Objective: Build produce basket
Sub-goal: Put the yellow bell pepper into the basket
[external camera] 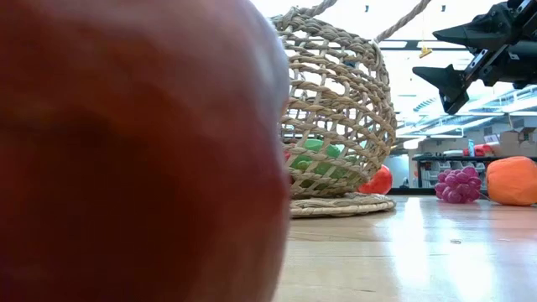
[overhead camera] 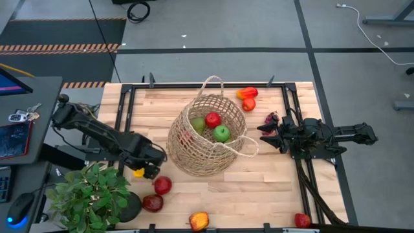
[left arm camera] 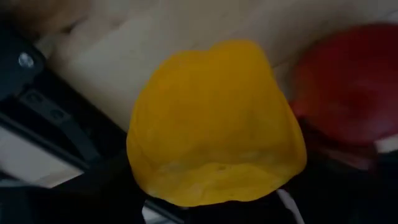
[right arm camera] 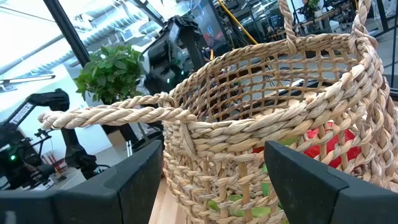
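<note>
The wicker basket point(overhead camera: 207, 137) stands on its flat base point(external camera: 340, 204) mid-table, its wall sagging to one side. Inside lie a red fruit point(overhead camera: 213, 119) and green ones point(overhead camera: 222, 134). My left gripper point(overhead camera: 143, 169) is left of the basket, near the plant, shut on a yellow pepper point(left arm camera: 217, 124). A red apple point(overhead camera: 162, 185) lies just beside it. My right gripper point(overhead camera: 268, 134) waits open to the right of the basket, level, its fingers point(right arm camera: 311, 180) facing the basket's wall and touching nothing. My left gripper pinches the yellow pepper's two opposite sides point(left arm camera: 149, 180) between its two fingers. They come from above, pointing steeply down. The pepper sits below the fingers over the wood. Whether it is clear of the table I cannot tell.
A leafy potted plant point(overhead camera: 90, 194) stands at the near left corner. Loose produce lies around: a dark red fruit point(overhead camera: 152, 203), an orange-red one point(overhead camera: 199, 221) at the near edge, a red one point(overhead camera: 302, 220), peppers point(overhead camera: 247, 94) at the far side, and purple grapes point(overhead camera: 270, 120).
</note>
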